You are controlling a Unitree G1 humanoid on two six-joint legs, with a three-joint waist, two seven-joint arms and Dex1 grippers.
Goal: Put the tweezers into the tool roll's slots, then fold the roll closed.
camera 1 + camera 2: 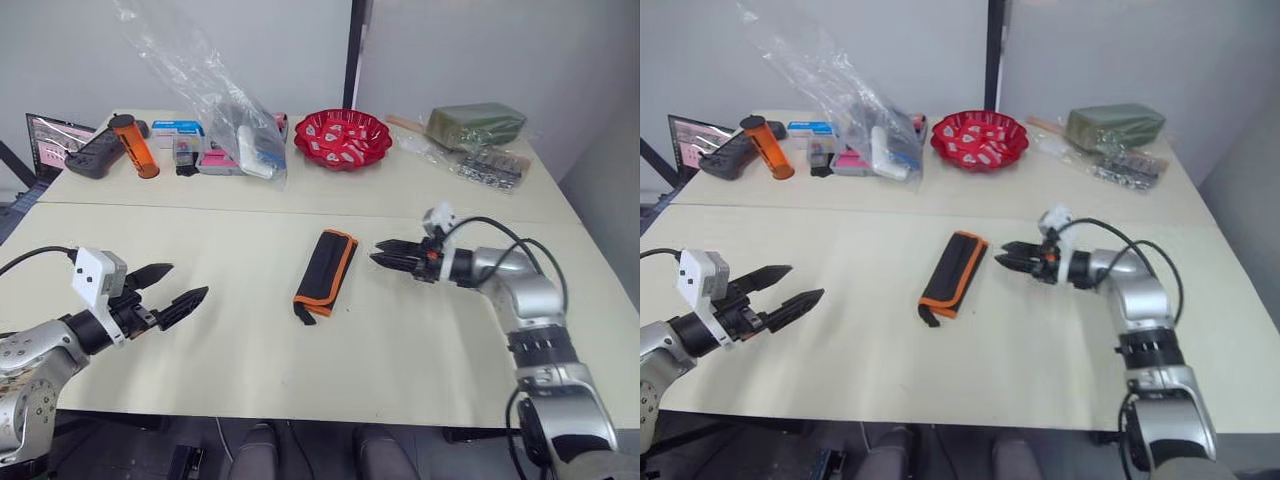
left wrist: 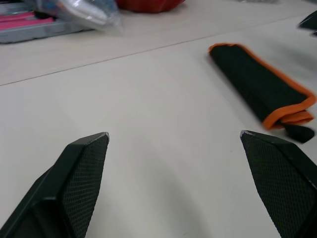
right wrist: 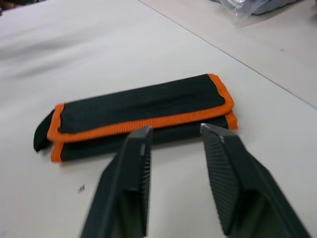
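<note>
The tool roll (image 1: 325,272) lies folded shut near the middle of the pale tabletop (image 1: 250,350), a narrow black bundle with orange binding along its long edge and around both ends, its short black strap end poking out at the end nearer the robot. Its long axis runs roughly away from the robot, tilted a little to the right at the far end. The right gripper (image 1: 385,254) hovers just beside the roll's right long edge, fingers pointing at it with a small gap between the tips, holding nothing; from the right wrist view the two fingertips (image 3: 139,144) sit close to the orange-bound edge without clearly touching it. The left gripper (image 1: 176,283) is well apart on the roll's left, its fingers spread wide and empty, with bare table between it and the roll. Bare surface surrounds the roll on all sides, up to the seam across the tabletop behind it. Beyond that seam, along the far edge, stand a red bowl (image 1: 343,137), a clear plastic bag (image 1: 225,110) over some boxes, and an orange bottle (image 1: 134,146).
</note>
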